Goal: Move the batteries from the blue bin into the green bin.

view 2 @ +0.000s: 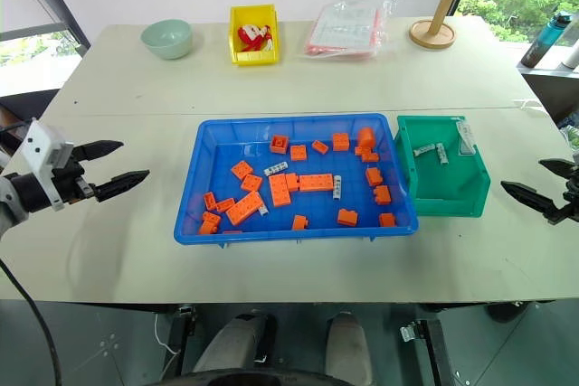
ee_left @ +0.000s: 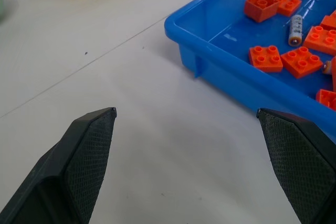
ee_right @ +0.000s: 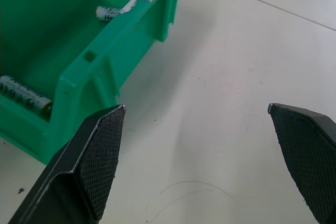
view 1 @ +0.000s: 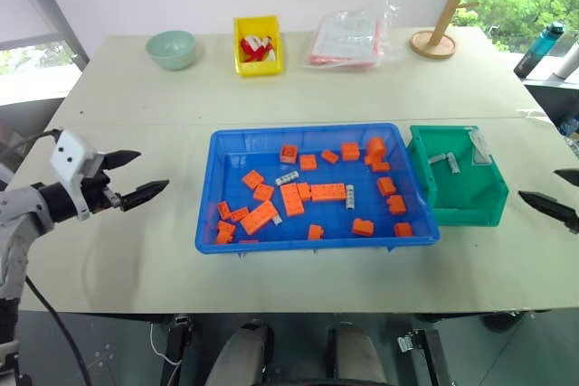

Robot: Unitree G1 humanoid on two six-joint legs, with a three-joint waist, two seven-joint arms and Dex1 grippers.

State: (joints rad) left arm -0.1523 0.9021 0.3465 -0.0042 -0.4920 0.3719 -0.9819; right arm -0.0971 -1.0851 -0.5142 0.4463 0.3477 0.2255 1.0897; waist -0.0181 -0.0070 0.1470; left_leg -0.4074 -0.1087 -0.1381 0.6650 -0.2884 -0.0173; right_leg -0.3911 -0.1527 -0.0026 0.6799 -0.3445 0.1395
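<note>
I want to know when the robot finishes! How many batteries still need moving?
Two batteries already lie in the green bin. Both the left gripper and right gripper are open and empty. Three batteries are left in the blue bin.

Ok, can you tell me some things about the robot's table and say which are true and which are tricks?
1. Both end effectors are open and holding nothing. True: the left end effector and the right end effector hover over the table with fingers spread.
2. The green bin is empty. False: it already holds batteries.
3. Batteries still lie in the blue bin among the orange bricks. True: one battery lies near the middle, another battery further back.
4. The green bin sits on the blue bin's left side. False: it sits against its right side.
5. The yellow bin is at the far edge, beside a pale green bowl. True.
</note>
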